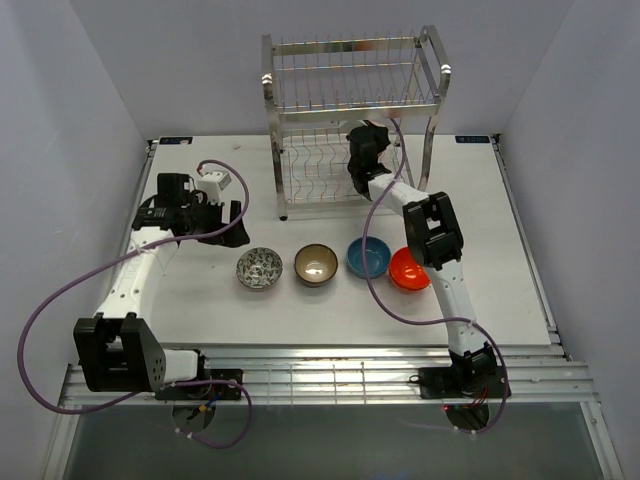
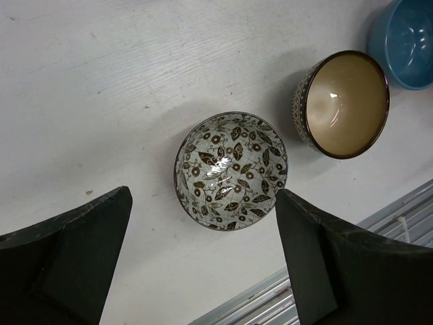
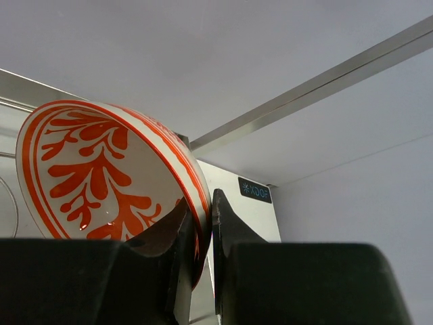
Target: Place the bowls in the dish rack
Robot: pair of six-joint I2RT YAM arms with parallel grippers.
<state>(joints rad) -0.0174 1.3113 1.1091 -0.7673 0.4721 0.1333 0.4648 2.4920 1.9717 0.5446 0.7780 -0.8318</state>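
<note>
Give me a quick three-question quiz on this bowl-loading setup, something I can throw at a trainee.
1. True or false: the left jaws stand wide open, holding nothing.
2. What are the right jaws clamped on, up by the dish rack?
A. a cup
B. the red-and-white bowl
C. a plate
3. How many bowls sit in a row on the table in front of the rack?

Key
1. True.
2. B, gripped by its rim.
3. Four: the leaf-patterned bowl, the brown bowl, the blue bowl and the orange bowl.
</note>
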